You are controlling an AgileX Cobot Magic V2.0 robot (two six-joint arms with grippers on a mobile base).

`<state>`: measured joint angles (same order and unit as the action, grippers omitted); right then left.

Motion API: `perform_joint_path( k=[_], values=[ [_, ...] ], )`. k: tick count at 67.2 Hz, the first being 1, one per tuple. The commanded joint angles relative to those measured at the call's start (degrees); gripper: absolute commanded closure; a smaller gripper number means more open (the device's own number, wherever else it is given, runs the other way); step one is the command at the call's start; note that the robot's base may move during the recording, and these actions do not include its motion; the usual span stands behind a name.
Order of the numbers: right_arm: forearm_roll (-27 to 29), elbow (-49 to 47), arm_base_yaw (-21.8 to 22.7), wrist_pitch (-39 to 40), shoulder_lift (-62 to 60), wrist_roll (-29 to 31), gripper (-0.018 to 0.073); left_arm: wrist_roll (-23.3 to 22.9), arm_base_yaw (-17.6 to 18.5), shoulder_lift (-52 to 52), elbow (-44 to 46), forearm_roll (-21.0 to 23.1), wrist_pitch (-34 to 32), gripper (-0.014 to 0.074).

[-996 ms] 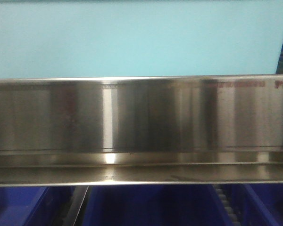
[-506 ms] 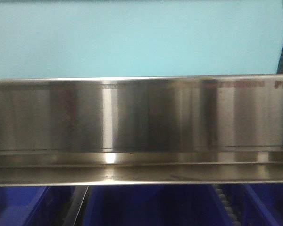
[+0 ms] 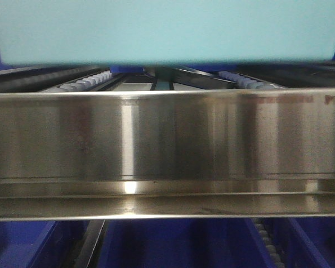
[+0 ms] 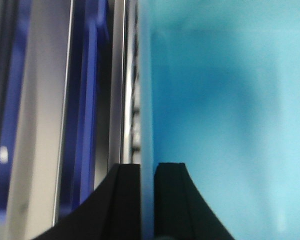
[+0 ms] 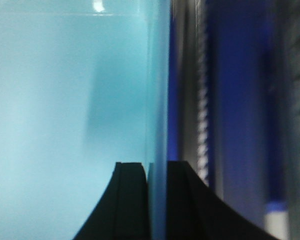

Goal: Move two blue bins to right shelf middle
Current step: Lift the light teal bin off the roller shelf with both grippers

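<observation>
Once the pale blue bin [image 3: 156, 30] cleared the rollers [image 3: 84, 84], I could carry it; left fingers [image 4: 125, 200] and right fingers [image 5: 132, 200] gripped its walls.

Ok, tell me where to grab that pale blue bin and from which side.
Grip the bin by its thin left and right side walls, one claw per side, sliding over the wall's edge: one finger inside, one outside. The walls look smooth, no handle shows, and they are slim enough to pinch. The left claw and right claw hold it just so, above the steel rail.
</observation>
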<state>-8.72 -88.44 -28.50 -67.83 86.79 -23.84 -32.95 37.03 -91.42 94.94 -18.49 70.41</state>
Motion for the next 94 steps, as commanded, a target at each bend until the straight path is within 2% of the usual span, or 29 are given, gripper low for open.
perform_joint_path(
  k=[1,11,26,35,53,61,72,94],
  values=[
    [-6.2,-2.6,-2.0,0.9,-2.3,-0.8,0.0722,-1.9,2.6,1.9,2.6,-6.0,-0.4,0.0708],
    [-6.2,-5.5,-4.3,3.7,-4.6,-0.8,0.0722,-2.0,3.7,3.1,7.0,-6.1,-0.4,0.0708],
    [-9.4,-9.5,-4.3,6.5,-5.7,-0.8,0.0722,-2.0,3.7,4.6,13.0,-6.8,-0.4,0.0708],
    [-10.6,-11.0,-4.3,8.3,-5.7,-0.8,0.0722,-1.8,3.7,5.0,15.0,-7.8,-3.5,0.0708],
    [-12.4,-13.1,-4.3,13.6,-5.7,-0.8,0.0722,-1.8,3.7,5.0,15.6,-13.1,-7.2,0.0708],
    [-12.5,-13.1,-4.3,14.9,-5.7,-0.8,0.0722,-1.8,3.7,5.0,15.6,-13.4,-8.9,0.0708],
    [-16.0,-13.1,-4.3,15.1,-5.5,-0.8,0.0722,-1.8,3.7,5.0,15.6,-14.3,-10.1,0.0708],
    [-16.0,-13.1,-4.3,15.4,-5.4,-0.8,0.0722,-1.8,3.7,5.0,15.6,-18.0,-11.1,0.0708]
  ],
)
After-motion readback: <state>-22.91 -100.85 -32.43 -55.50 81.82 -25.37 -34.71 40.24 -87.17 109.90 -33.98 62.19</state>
